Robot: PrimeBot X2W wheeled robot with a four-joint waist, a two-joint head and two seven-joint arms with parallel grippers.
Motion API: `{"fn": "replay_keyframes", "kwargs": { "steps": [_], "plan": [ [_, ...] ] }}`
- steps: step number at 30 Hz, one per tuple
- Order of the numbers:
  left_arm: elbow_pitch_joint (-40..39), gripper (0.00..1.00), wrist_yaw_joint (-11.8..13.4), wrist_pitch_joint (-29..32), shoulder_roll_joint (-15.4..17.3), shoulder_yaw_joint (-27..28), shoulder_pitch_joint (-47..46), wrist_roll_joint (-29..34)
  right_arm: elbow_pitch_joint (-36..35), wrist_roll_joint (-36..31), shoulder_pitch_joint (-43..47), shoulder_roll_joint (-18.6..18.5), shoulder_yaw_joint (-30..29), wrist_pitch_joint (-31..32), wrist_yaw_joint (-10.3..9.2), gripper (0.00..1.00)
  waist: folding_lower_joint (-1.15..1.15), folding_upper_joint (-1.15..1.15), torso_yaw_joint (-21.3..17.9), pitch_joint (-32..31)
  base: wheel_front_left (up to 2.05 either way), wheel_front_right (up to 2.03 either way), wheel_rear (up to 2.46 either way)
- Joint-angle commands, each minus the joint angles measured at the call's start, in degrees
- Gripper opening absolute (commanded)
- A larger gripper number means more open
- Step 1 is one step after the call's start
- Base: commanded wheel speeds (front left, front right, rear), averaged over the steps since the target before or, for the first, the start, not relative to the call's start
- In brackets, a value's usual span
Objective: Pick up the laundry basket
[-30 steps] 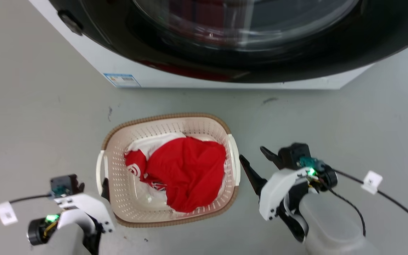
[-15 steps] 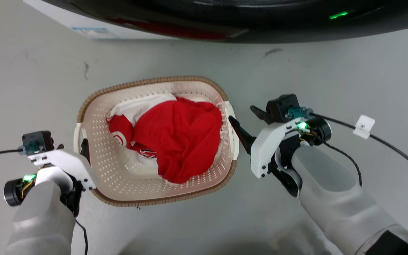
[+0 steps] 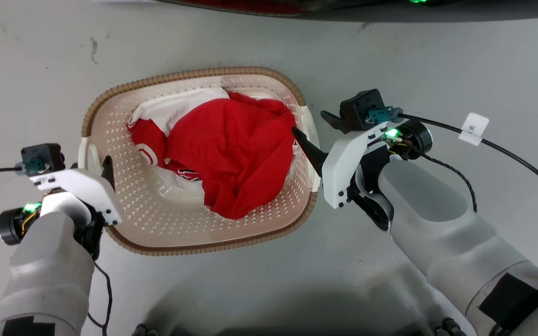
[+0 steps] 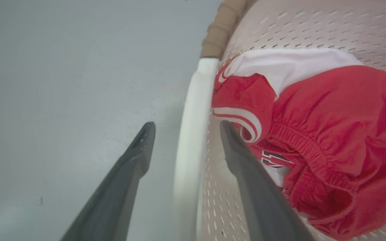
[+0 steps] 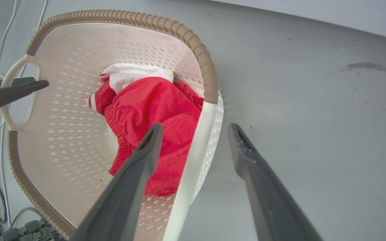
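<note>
Left gripper [image 4: 187,124] open, gripping nothing: its fingers straddle the white left handle [image 4: 196,100] of the laundry basket [image 3: 124,200], one outside over the floor [image 4: 62,83], one inside by the red garment [image 4: 330,127]. Right gripper [image 5: 195,127] likewise open w/ the right handle [image 5: 206,117] btwn its fingers. Basket sits on the floor btwn both grippers, long axis approx. running from one to the other; neither arm nearer. Next, prob.: close both, lift evenly. Beyond, washer's dark edge [image 3: 460,9].
</note>
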Motion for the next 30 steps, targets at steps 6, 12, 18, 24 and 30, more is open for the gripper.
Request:
{"fn": "replay_keyframes", "kwargs": {
  "steps": [6, 12, 18, 24, 30],
  "plan": [
    [0.46, 1.00, -0.15, -0.39, -0.56, -0.83, -2.76, -0.34, 1.17, 2.78, -2.92, 0.02, 2.95, 0.10, -0.02, 1.00, 0.00, -0.01, 0.65, 2.77, 0.00, 0.00, 0.00],
    [0.81, 1.00, -0.31, -0.04, -1.08, -1.44, -4.13, -0.93, 1.49, 5.37, -4.04, 0.02, 6.13, 0.30, -0.02, 1.00, 0.00, -0.01, 1.29, 4.30, 0.00, 0.00, 0.00],
    [1.08, 0.85, -0.48, -0.05, -1.48, -2.03, -4.45, -1.55, 1.89, 7.69, -4.41, 0.05, 8.83, 0.14, -0.01, 1.00, 0.00, -0.01, 1.79, 5.24, 0.00, 0.00, 0.00],
    [1.11, 0.00, -0.25, -0.06, -2.63, -2.86, -4.85, -2.39, 2.31, 9.86, -4.67, 0.53, 11.18, 0.38, 0.31, 0.00, 0.00, -0.01, 2.28, 5.88, 0.00, 0.00, 0.00],
    [0.74, 0.00, -0.41, -1.07, -3.07, -4.10, -4.46, -3.52, 3.30, 11.63, -4.69, 0.48, 12.92, -0.04, 0.41, 0.00, 0.00, -0.01, 2.36, 5.58, 0.00, 0.00, 0.00]
  ]
}}
